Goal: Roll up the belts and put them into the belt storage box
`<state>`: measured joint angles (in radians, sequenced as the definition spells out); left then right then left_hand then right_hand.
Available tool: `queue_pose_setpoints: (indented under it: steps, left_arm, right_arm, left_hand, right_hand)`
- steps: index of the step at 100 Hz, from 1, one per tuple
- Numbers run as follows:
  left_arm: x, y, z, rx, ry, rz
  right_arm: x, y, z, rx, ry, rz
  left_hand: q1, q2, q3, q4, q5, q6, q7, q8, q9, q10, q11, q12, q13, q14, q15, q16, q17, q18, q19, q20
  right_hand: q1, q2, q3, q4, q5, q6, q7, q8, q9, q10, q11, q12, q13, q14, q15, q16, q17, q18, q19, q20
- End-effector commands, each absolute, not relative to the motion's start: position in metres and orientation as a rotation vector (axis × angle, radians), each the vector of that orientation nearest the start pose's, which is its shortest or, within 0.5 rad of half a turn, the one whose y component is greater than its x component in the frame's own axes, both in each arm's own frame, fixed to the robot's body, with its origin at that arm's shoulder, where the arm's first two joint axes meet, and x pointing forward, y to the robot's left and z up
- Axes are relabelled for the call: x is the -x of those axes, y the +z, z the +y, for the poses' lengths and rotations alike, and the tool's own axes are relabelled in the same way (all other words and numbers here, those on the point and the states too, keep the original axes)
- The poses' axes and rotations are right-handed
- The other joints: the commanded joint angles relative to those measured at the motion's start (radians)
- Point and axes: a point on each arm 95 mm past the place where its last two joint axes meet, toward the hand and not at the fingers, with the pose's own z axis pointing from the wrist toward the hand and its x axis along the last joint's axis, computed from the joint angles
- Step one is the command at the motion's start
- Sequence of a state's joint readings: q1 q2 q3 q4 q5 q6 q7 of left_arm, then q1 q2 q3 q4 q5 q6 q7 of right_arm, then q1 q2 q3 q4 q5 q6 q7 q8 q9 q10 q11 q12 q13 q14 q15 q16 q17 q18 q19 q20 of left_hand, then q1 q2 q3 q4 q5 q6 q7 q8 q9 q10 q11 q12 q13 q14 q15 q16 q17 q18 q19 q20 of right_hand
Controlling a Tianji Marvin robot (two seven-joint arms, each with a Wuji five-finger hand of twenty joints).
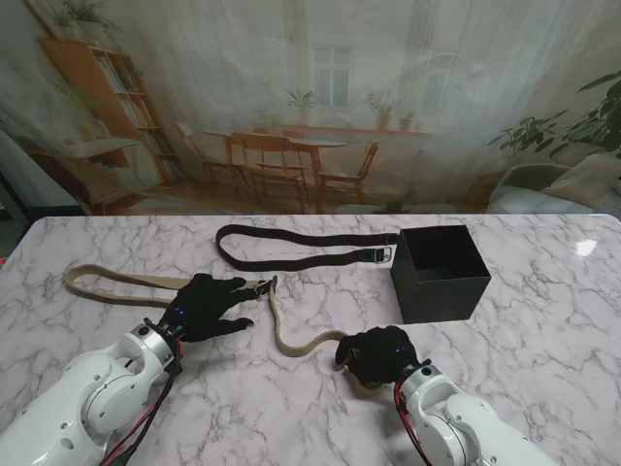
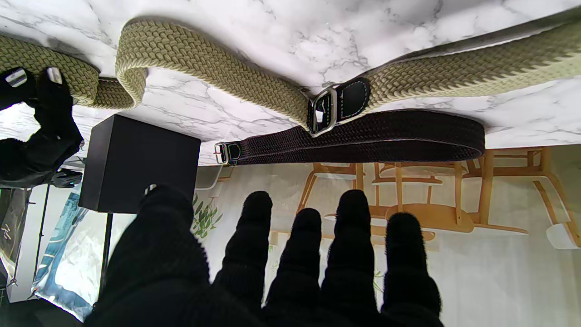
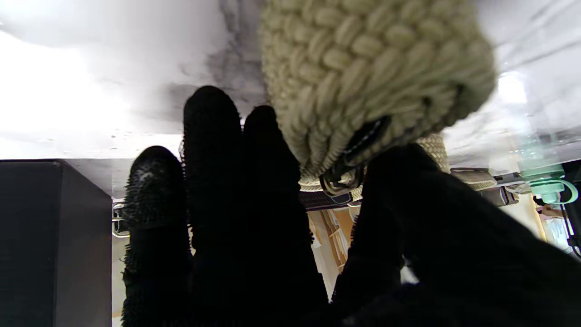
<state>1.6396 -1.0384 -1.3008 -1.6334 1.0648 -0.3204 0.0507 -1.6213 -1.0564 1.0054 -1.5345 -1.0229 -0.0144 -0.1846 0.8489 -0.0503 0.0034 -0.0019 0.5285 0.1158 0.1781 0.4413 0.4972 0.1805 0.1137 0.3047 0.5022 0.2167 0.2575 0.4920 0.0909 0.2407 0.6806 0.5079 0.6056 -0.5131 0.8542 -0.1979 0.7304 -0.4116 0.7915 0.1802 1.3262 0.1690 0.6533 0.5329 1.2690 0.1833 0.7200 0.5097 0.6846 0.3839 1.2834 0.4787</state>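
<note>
A tan belt [image 1: 107, 282] lies across the left part of the marble table [image 1: 543, 320]. It runs from the far left to its buckle [image 1: 269, 285] near the middle, then bends and comes nearer to me, toward the right hand [image 1: 380, 355].

The left hand [image 1: 206, 305] is over the tan belt, just left of the buckle. Its fingers [image 2: 354, 227] are stretched out and apart and do not close on anything.

The right hand is near me, in the middle of the table. Its fingers [image 3: 213, 150] are clamped on the rolled end of the tan belt [image 3: 376, 86].

A dark belt [image 1: 291, 248] lies folded on the far side of the table, well apart from both hands. Its buckle end sits just beside the black box [image 1: 440, 272]. The box stands to the right, open on top, farther from me than the right hand.
</note>
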Motion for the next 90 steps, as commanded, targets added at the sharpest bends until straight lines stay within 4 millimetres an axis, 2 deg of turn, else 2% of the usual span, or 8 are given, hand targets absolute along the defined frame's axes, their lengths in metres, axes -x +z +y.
queue_pose_setpoints:
  steps: [1, 10, 25, 33, 40, 70, 83, 90]
  left_arm:
    - [-0.378, -0.323, 0.016, 0.98, -1.6, 1.707]
    - [-0.378, -0.323, 0.016, 0.979, -1.6, 1.705]
    - [-0.378, -0.323, 0.016, 0.979, -1.601, 1.705]
    - [-0.378, -0.323, 0.016, 0.979, -1.601, 1.705]
    - [-0.378, -0.323, 0.016, 0.978, -1.601, 1.705]
    - [-0.378, -0.323, 0.016, 0.976, -1.604, 1.703]
    - [-0.378, -0.323, 0.016, 0.977, -1.603, 1.703]
    - [-0.378, -0.323, 0.016, 0.977, -1.603, 1.704]
  right_arm:
    - [-0.341, -0.396, 0.046, -1.151, 1.532, 1.676]
    - [-0.341, -0.396, 0.046, -1.155, 1.521, 1.704]
    - [-0.34, -0.395, 0.044, -1.186, 1.514, 1.747]
    - [-0.337, -0.391, 0.043, -1.235, 1.514, 1.795]
    - [-0.334, -0.385, 0.042, -1.272, 1.509, 1.852]
    - [-0.326, -0.366, 0.036, -1.312, 1.445, 2.035]
    - [-0.327, -0.368, 0.035, -1.26, 1.397, 2.074]
    - [-0.328, -0.372, 0.035, -1.232, 1.38, 2.078]
  left_hand:
    - [0.005, 0.045, -0.029, -0.009, -0.005, 0.011, 0.0, 0.011, -0.033, 0.001, -0.001, 0.005, -0.03, 0.002, -0.016, 0.004, -0.017, 0.03, -0.03, 0.014]
    - [0.004, 0.046, -0.03, -0.009, -0.006, 0.011, 0.0, 0.011, -0.032, 0.001, 0.0, 0.006, -0.03, 0.0, -0.016, 0.005, -0.017, 0.029, -0.03, 0.014]
    - [0.003, 0.046, -0.03, -0.009, -0.006, 0.011, 0.001, 0.011, -0.033, 0.0, 0.0, 0.006, -0.03, 0.0, -0.016, 0.005, -0.018, 0.03, -0.03, 0.014]
    - [0.004, 0.046, -0.029, -0.009, -0.006, 0.012, 0.001, 0.011, -0.032, 0.001, 0.001, 0.006, -0.029, 0.001, -0.016, 0.005, -0.017, 0.029, -0.03, 0.014]
    - [0.004, 0.045, -0.03, -0.009, -0.004, 0.011, 0.001, 0.011, -0.03, 0.0, 0.001, 0.006, -0.028, 0.002, -0.015, 0.005, -0.017, 0.03, -0.03, 0.014]
    - [0.004, 0.047, -0.029, -0.009, -0.004, 0.012, 0.001, 0.011, -0.031, 0.001, 0.001, 0.006, -0.028, 0.0, -0.016, 0.005, -0.018, 0.03, -0.031, 0.014]
    - [0.003, 0.046, -0.03, -0.009, -0.005, 0.011, 0.001, 0.011, -0.031, 0.0, 0.0, 0.006, -0.028, 0.001, -0.016, 0.005, -0.017, 0.029, -0.031, 0.014]
    - [0.003, 0.046, -0.03, -0.009, -0.004, 0.011, 0.001, 0.011, -0.031, 0.0, 0.001, 0.006, -0.029, 0.001, -0.016, 0.005, -0.017, 0.029, -0.03, 0.014]
  right_hand:
    - [0.161, 0.01, 0.096, 0.0, 0.084, -0.005, 0.064, -0.074, 0.042, -0.121, -0.001, 0.016, 0.033, -0.034, 0.007, -0.021, -0.011, 0.056, 0.001, -0.007]
    - [0.171, -0.017, 0.088, -0.017, 0.149, 0.04, 0.118, -0.118, 0.033, -0.134, -0.028, 0.008, 0.031, -0.047, -0.065, -0.042, -0.032, 0.045, -0.019, -0.005]
    - [0.0, -0.072, 0.13, -0.002, 0.122, 0.345, 0.171, -0.094, -0.008, -0.121, -0.132, -0.054, -0.022, -0.066, -0.197, -0.04, -0.045, -0.048, -0.032, 0.0]
    - [-0.118, -0.036, 0.119, 0.041, 0.131, 0.436, -0.032, -0.005, -0.063, -0.089, -0.197, -0.107, -0.074, -0.052, -0.28, -0.063, -0.075, -0.078, -0.058, -0.008]
    - [-0.152, -0.013, 0.166, 0.132, 0.095, 0.499, -0.245, 0.152, -0.157, -0.062, -0.259, -0.149, -0.16, -0.043, -0.358, -0.105, -0.121, -0.098, -0.09, -0.027]
    - [0.017, -0.197, 0.618, 0.286, -0.115, 0.56, -0.392, 0.193, -0.396, -0.051, -0.283, -0.213, -0.33, -0.066, -0.464, -0.193, -0.182, -0.194, -0.162, -0.099]
    - [0.189, -0.157, 0.548, 0.23, -0.187, 0.505, -0.367, 0.237, -0.473, -0.104, -0.22, -0.19, -0.356, -0.11, -0.46, -0.196, -0.184, -0.244, -0.169, -0.118]
    - [0.152, -0.121, 0.378, 0.147, -0.163, 0.49, -0.341, 0.249, -0.452, -0.103, -0.171, -0.142, -0.326, -0.11, -0.429, -0.173, -0.166, -0.241, -0.155, -0.109]
